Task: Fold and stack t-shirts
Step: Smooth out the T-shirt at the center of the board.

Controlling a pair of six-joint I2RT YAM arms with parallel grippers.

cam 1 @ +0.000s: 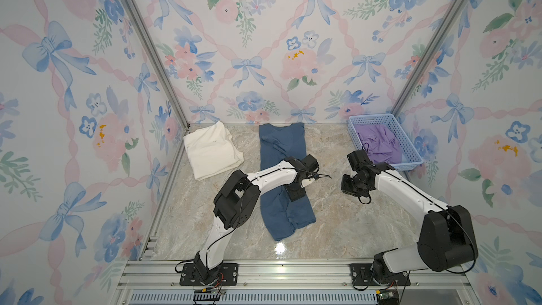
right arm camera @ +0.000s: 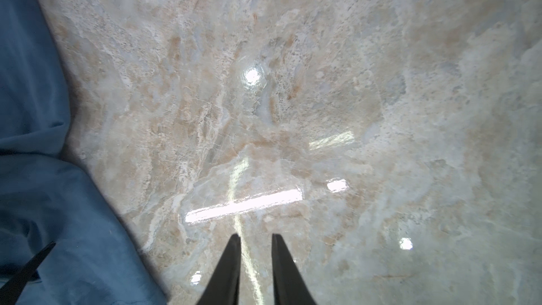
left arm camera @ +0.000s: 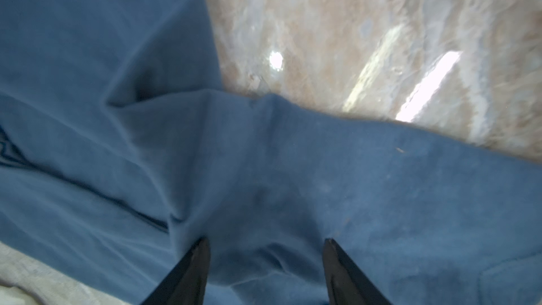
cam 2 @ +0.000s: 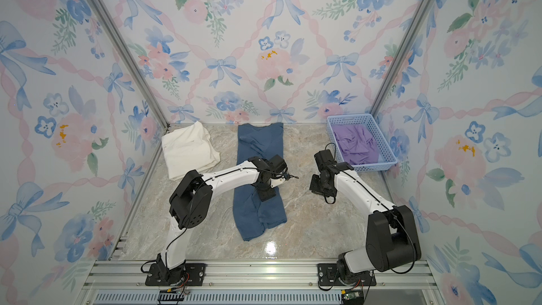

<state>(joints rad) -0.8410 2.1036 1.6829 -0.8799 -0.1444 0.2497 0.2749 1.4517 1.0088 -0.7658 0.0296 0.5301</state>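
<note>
The slate-blue t-shirt [cam 1: 281,148] [cam 2: 259,142] lies as a long narrow strip down the middle of the marble table, rumpled at its near end. The cream-white t-shirt [cam 1: 211,151] [cam 2: 189,151] lies folded at the back left. My left gripper [cam 1: 296,193] [cam 2: 267,193] [left arm camera: 265,240] points down onto the blue shirt's [left arm camera: 381,186] middle, open, with a soft ridge of cloth between its fingers. My right gripper [cam 1: 349,186] [cam 2: 318,184] [right arm camera: 255,234] hangs over bare marble just right of the blue shirt [right arm camera: 44,200], jaws narrowly apart and empty.
A blue plastic basket [cam 1: 372,118] [cam 2: 349,117] with crumpled purple cloth [cam 1: 381,145] stands at the back right, close behind the right wrist. Patterned walls close in the back and sides. An aluminium rail [cam 1: 293,271] runs along the front.
</note>
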